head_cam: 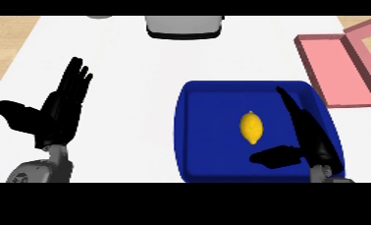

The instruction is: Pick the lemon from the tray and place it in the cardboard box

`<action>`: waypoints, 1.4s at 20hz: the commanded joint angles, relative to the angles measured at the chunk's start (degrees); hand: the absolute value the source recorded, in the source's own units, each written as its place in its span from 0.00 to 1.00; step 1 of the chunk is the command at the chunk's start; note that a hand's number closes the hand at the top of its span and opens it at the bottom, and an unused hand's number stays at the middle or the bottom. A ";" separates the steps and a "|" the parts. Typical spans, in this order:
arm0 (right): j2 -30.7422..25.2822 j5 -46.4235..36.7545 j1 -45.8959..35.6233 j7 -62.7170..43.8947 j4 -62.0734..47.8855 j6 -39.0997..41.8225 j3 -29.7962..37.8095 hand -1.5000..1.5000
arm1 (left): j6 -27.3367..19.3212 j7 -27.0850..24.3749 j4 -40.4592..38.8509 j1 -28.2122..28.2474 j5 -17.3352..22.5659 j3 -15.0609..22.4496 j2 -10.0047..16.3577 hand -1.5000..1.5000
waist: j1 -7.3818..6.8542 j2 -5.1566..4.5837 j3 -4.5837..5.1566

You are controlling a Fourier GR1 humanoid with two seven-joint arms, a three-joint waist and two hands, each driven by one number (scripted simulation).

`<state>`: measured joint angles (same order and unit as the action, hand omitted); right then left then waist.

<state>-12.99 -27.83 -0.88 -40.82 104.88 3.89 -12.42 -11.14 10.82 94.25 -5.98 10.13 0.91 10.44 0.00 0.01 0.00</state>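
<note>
While the lemon (251, 126) lies on the floor of the blue tray (206, 135), at about the tray's middle with its long axis running up and down the frame, the right hand (316, 143) shows over the tray's right side. Its fingers (291, 106) are straight and point toward the top of the frame. Its thumb (278, 156) sticks out to the left, ending just below the lemon's lower end. The hand is open and holds nothing. Lemon and hand are near each other but apart, with a strip of blue showing between them.

The tray sits on the white bench (138, 62) at the lower right of the frame. A pink cardboard box (334, 74), open on top with a flap folded out at its upper right, stands on the bench at the upper right, just beyond the tray's upper right corner. At the left of the frame the left hand (59, 113) rests open, fingers up, well apart from the tray. A grey object (182, 26) with a dark base stands at the top centre.
</note>
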 commanded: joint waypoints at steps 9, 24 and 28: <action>3.05 -6.08 -0.03 4.81 -8.08 -0.49 2.37 0.00 | 2.02 1.61 2.10 0.56 -1.38 -2.15 -2.00 0.50 | 0.00 0.01 0.00; 7.21 -7.52 -1.96 7.70 -13.02 1.99 3.78 0.00 | 5.25 0.45 1.03 1.48 -2.28 -5.34 -2.78 0.50 | -0.03 0.01 0.00; 8.15 -8.66 -2.53 10.55 -17.32 0.69 3.75 0.00 | 7.01 0.86 0.45 1.17 -1.29 -6.04 -2.58 0.50 | -0.07 -0.02 0.00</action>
<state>-5.82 -35.74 -2.74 -33.41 92.21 5.89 -8.89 -6.27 13.25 96.44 -5.40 7.60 -3.76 7.64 -0.03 0.03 0.00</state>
